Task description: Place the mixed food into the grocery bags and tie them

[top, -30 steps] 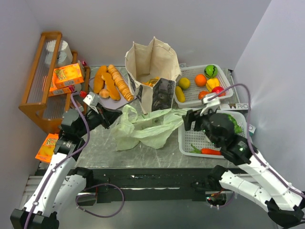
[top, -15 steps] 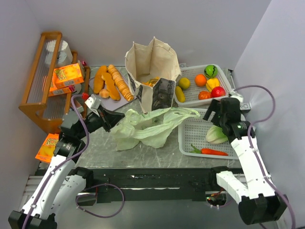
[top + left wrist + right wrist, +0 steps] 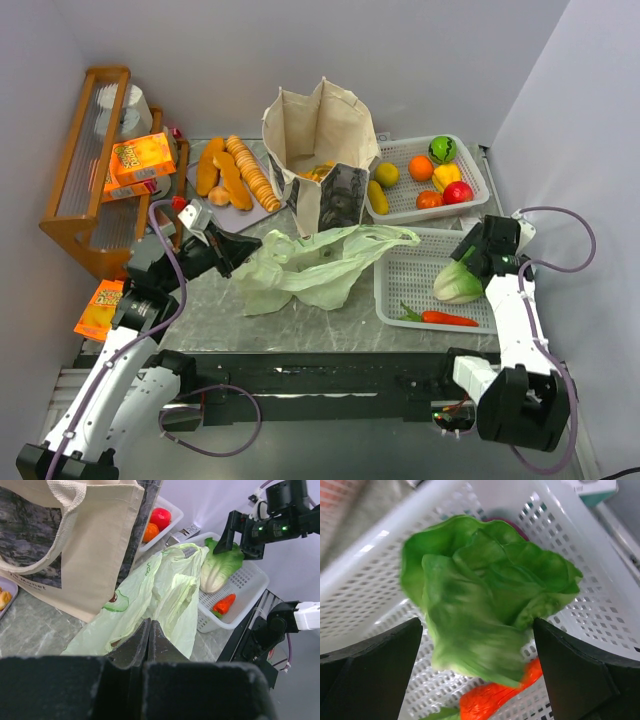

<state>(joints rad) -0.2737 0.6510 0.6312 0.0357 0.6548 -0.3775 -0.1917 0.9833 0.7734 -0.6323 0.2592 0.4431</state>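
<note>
Small leafy cabbage [image 3: 458, 284]: at centre right of the top view, in the nearer white mesh basket [image 3: 381, 290]. It is still resting on the basket floor. Long axis runs diagonally, leafy end at upper right and pale stem end pointing to lower left. The right end effector [image 3: 484, 250] is open around the leafy end; the wrist view shows the leaves between both fingers. The orange carrot [image 3: 443, 318] lies in the same basket, just below the stem end.

Pale-green plastic bag [image 3: 310, 270]: slumped on the bench [image 3: 210, 310] at frame centre, directly left of the cabbage. Its loop handle reaches toward the basket. The left end effector [image 3: 228, 252] is shut and empty above the bag's left edge.

Judgement: the mouth looks collapsed and needs opening before the cabbage travels left
</note>
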